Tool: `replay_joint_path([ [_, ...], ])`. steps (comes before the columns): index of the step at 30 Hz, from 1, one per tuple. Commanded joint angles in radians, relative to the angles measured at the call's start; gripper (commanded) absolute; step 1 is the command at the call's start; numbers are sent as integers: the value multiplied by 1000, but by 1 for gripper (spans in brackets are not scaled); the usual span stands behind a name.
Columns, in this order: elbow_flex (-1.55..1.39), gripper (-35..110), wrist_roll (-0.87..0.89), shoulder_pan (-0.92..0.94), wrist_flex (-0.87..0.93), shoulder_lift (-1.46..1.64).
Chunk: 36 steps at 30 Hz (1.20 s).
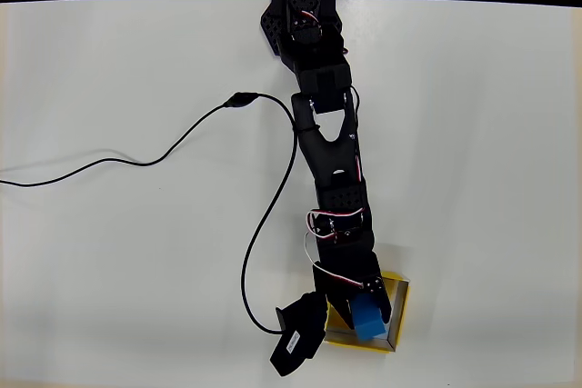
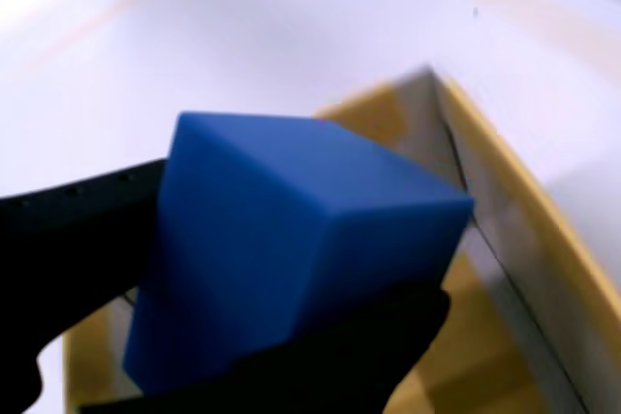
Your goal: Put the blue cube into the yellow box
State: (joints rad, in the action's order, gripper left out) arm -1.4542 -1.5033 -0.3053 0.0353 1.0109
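Note:
The blue cube is clamped between the black fingers of my gripper, which is shut on it. It hangs over the yellow box, a shallow yellow tray with pale rims at the table's front, right of centre in the overhead view. The wrist view has the box's corner and rim right behind and below the cube, and the cube hides much of the box floor. My arm covers the box's left part from above.
A black module with a white label sits just left of the box, joined to a black cable that runs up and left across the white table. The arm's base stands at the far edge.

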Motion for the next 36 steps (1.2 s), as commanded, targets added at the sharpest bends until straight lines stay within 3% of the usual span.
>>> replay_joint_path([
  [1,106,22,5,2,-14,63],
  [9,100,38,-3,15,-43,51],
  [17,101,35,-78,9,-41,193],
  [24,81,26,-91,15,98,449],
  [36,-485,19,-69,89,239,1062],
])
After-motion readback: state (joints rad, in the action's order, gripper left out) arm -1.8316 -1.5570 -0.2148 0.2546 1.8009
